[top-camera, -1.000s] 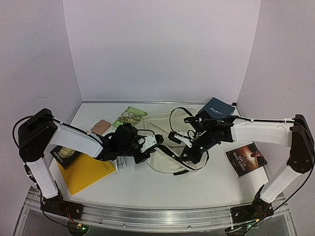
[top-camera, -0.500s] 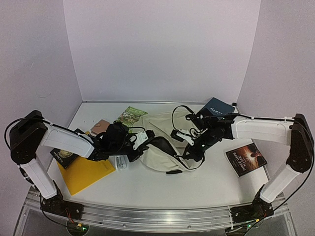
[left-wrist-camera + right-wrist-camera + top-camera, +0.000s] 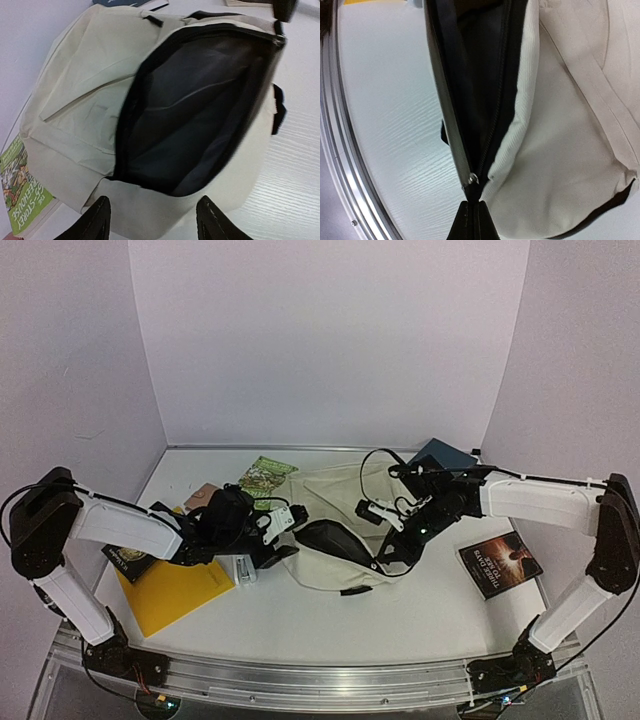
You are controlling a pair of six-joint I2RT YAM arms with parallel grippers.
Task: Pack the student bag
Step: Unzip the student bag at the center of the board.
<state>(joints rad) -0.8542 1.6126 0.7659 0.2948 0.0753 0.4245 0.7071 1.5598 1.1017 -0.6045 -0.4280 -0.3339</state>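
The student bag [image 3: 345, 505], cream fabric with black zippers, lies in the middle of the table with its mouth [image 3: 325, 538] gaping and dark lining showing. In the left wrist view the bag's mouth [image 3: 200, 110] fills the middle of the frame. My left gripper [image 3: 155, 222] is open just outside the bag's near cream edge [image 3: 150, 210], holding nothing. From above, the left gripper [image 3: 285, 548] sits at the bag's left side. My right gripper [image 3: 472, 220] is shut on the black zipper end [image 3: 472, 187] of the bag's mouth. Seen from above, the right gripper [image 3: 383, 560] is at the mouth's right end.
A yellow folder [image 3: 170, 590] and a dark book [image 3: 130, 560] lie under my left arm. A green book [image 3: 262, 475] and a pinkish item [image 3: 203, 495] lie behind it. A blue book [image 3: 445, 453] is at the back right, a dark book [image 3: 503, 562] at the right.
My left gripper has let go of the bag's edge, opened and drawn back left. The bag's mouth now gapes wider. My right gripper stays shut on the zipper end.
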